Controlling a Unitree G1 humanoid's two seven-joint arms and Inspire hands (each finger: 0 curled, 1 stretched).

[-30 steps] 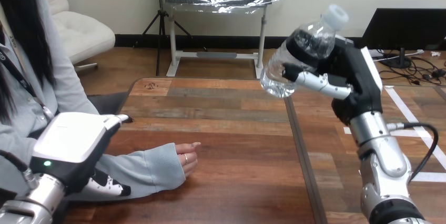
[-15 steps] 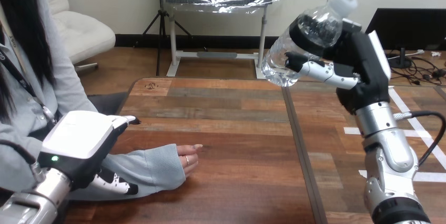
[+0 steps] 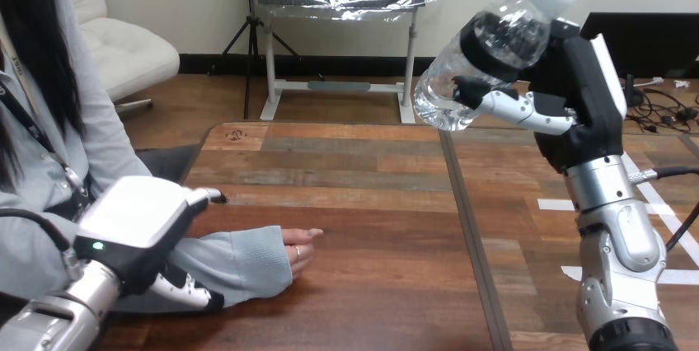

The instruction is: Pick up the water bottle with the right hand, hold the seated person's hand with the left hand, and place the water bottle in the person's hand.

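1. Right hand (image 3: 577,100): raised high over the far right part of the table, silver forearm coming up from the bottom right corner. Fingers (image 3: 515,109) & thumb are wrapped round a clear plastic water bottle w/ white cap (image 3: 493,54), i.e. clamped on it.
2. Bottle: in the air, well above the brown wooden table (image 3: 371,194), tilted w/ cap up & to the right, base down & to the left.
3. Left hand (image 3: 136,217): low at the view's left, white back facing up, lying over the person's sleeved forearm (image 3: 239,264) near the table's left edge. It is open, not closed on the forearm.
4. Person's hand (image 3: 298,250): on the table just beyond the left hand, sticking out of the sleeve, fingers loosely curled.
5. Bottle & person's hand are well apart: bottle up at the right, hand down at left-centre.
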